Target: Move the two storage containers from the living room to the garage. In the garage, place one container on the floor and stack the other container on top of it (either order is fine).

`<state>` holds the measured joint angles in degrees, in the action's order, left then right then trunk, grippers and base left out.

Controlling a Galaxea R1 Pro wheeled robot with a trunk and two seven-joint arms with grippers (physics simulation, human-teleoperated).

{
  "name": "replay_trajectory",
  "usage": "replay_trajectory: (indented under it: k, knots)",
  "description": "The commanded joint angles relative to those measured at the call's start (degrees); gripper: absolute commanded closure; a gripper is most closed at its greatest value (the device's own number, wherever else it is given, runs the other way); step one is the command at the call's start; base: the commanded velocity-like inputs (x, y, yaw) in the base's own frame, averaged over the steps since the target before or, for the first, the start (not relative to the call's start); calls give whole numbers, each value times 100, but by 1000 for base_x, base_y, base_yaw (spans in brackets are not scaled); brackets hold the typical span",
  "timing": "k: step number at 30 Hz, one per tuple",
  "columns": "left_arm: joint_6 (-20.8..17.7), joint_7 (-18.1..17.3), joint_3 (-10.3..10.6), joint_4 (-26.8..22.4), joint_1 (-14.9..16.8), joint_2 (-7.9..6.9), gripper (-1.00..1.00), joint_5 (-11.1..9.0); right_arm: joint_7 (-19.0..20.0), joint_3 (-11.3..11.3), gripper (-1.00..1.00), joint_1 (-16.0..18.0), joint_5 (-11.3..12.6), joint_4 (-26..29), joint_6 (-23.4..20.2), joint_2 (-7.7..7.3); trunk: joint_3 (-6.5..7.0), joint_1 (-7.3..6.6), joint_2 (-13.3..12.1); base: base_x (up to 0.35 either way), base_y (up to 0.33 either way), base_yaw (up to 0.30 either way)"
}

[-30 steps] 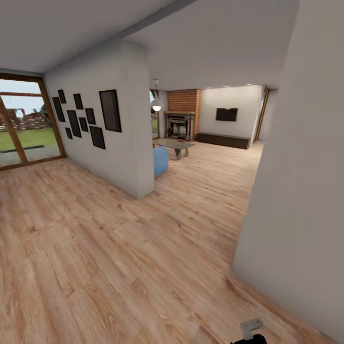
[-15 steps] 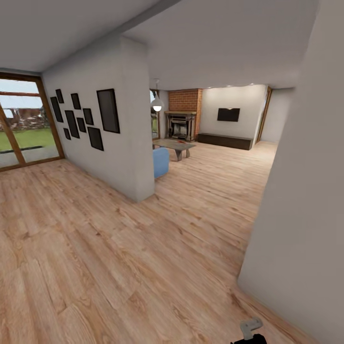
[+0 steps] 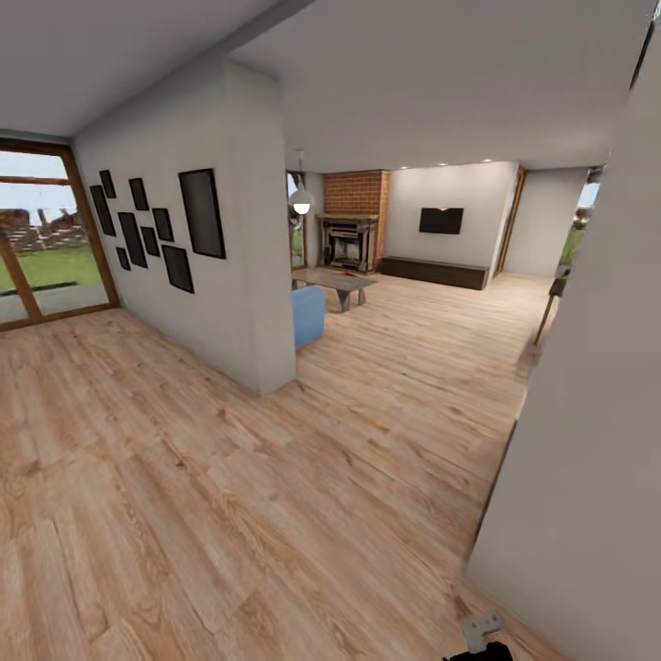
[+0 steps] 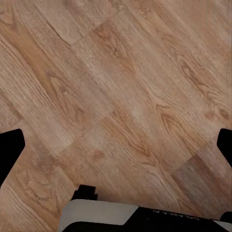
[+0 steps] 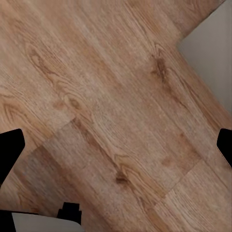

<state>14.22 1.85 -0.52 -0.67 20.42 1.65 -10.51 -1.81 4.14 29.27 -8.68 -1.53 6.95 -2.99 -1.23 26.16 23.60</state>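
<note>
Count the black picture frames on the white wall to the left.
9, clustered on the white wall. The largest frame hangs nearest the wall's corner; the other eight are smaller, staggered in rows toward the glass door, the farthest frame beside it. None look hidden.

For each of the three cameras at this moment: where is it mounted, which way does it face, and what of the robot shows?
Head view: up on the head, facing the fireplace over wood-plank floor; a grey robot part shows at the bottom edge.
Left wrist view: aimed down; dark fingers frame bare planks.
Right wrist view: aimed down at planks meeting a wall base; fingers spread.
Shared: the plank floor.
</note>
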Motion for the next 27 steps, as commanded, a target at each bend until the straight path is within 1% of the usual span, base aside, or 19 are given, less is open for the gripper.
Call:
replay_trajectory:
  k: [1,9,12,22,27]
  knots:
    - [19,9,-1,5,6,2,-100,-21,-19,38,-100,9,-28,-16,26,0,-13,7,12,328,0,0]
    - [19,8,-1,5,6,2,-100,-21,-20,42,-100,9,-28,-17,26,0,-13,7,12,328,0,-25]
    - [19,9,-1,5,6,2,-100,-21,-18,43,-100,9,-28,-16,26,0,-13,7,12,328,0,-190]
    - [19,9,-1,5,6,2,-100,-22,-19,43,-100,9,-28,-22,26,0,-13,7,12,328,0,-263]
    - [19,8,-1,5,6,-5,-100,-26,-21,41,-100,9,-28,-21,26,0,-13,7,12,328,0,-73]
